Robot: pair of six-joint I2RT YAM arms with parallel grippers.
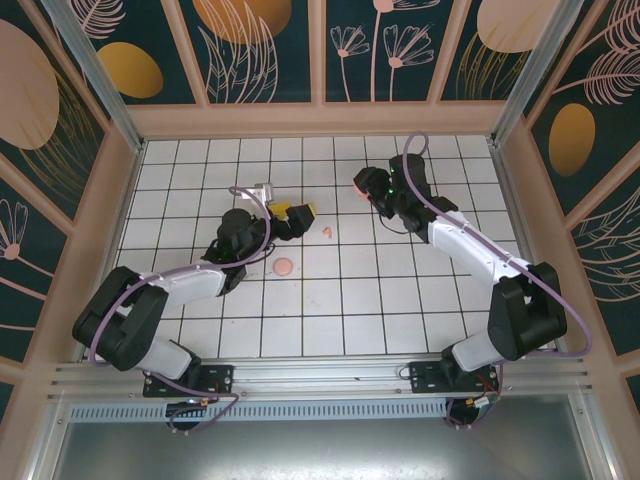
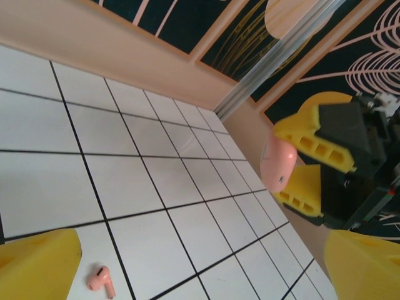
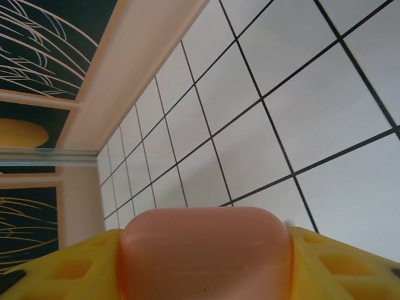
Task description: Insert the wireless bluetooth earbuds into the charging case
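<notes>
Pink charging case (image 3: pixel 203 250) clamped in right hand (image 1: pixel 368 187) — left hand (image 1: pixel 297 213) spread apart, pink earbud (image 2: pixel 102 281) lying near.

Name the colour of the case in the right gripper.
The case is coral pink; right wrist view shows it best.

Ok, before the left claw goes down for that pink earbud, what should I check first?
1. Is the left claw open: ok, its yellow fingers stand wide apart and grip nothing.
2. Is the pink earbud free to pick: ok, it lies alone on the tiled table.
3. Is the earbud centred between the fingers: not ok, it lies close to one finger.
4. Does the right claw hold the charging case: ok, the pink case sits between its fingers.
5. Is the case lid open to take the earbud: not ok, it is shut.
</notes>
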